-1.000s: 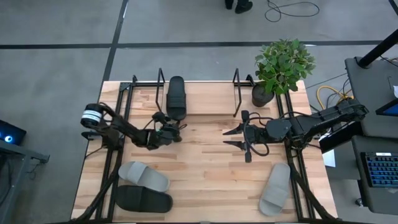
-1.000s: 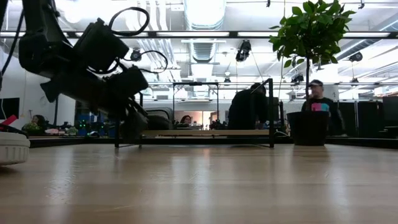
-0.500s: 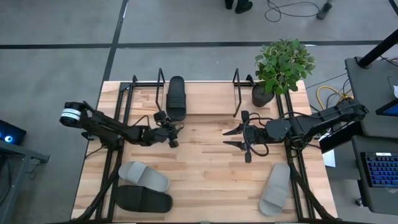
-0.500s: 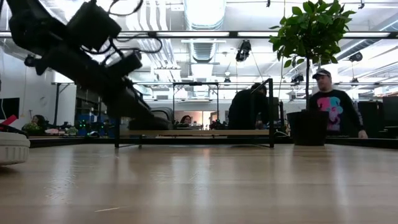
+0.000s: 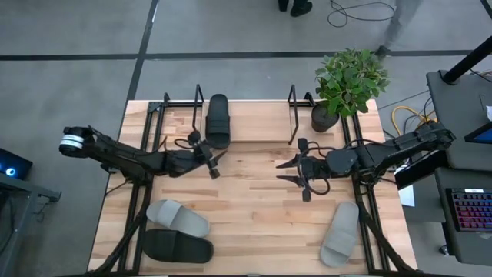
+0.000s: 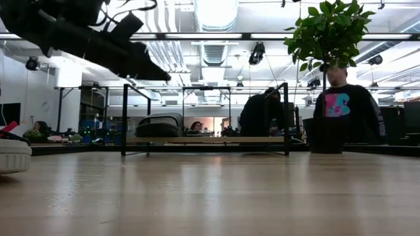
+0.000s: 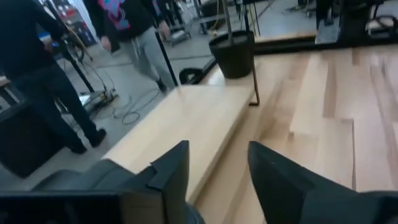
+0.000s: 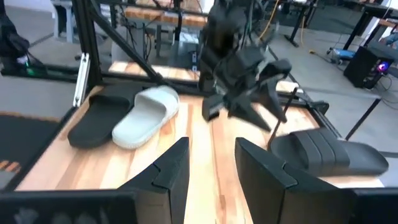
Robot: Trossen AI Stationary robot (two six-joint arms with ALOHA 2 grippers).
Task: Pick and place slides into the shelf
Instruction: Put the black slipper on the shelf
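A black slide (image 5: 218, 119) lies on the wooden base board of the wire shelf (image 5: 290, 115) at the table's far side; it also shows in the low view (image 6: 157, 124) and the right wrist view (image 8: 326, 152). My left gripper (image 5: 215, 160) hovers open and empty just near of that slide, high above the table (image 6: 141, 62). My right gripper (image 5: 280, 171) is open and empty at mid-table, pointing left. A light grey slide (image 5: 177, 218) and a black slide (image 5: 178, 246) lie near left. Another light grey slide (image 5: 340, 232) lies near right.
A potted plant (image 5: 350, 81) stands at the far right corner beside the shelf. Black arm frames run along both table sides (image 5: 146, 154). Bare wood lies between the two grippers (image 5: 250, 200). A person (image 6: 344, 108) stands in the room behind the table.
My left gripper has risen from close to the table top to well above it, staying just near of the shelf, while its arm has stretched out flatter. The slides have not moved. A person has walked behind the plant.
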